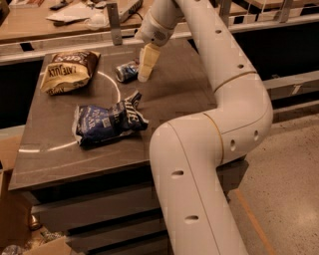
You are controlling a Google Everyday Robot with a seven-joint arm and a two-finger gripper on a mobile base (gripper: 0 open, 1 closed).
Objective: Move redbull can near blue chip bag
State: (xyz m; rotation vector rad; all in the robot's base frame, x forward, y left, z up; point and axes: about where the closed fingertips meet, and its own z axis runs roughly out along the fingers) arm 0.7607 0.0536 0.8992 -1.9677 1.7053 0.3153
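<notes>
The redbull can (126,71) lies on its side on the dark table (60,154), toward the far edge. My gripper (145,73) hangs down from the white arm just to the right of the can, its tip close beside the can's end. The blue chip bag (107,119) lies crumpled nearer the front, below and left of the can, a gap apart from it.
A brown-and-tan chip bag (68,71) lies at the far left of the table. My white arm (214,124) covers the table's right side. A counter with papers (75,12) runs behind. Cardboard boxes (15,219) sit on the floor at the left.
</notes>
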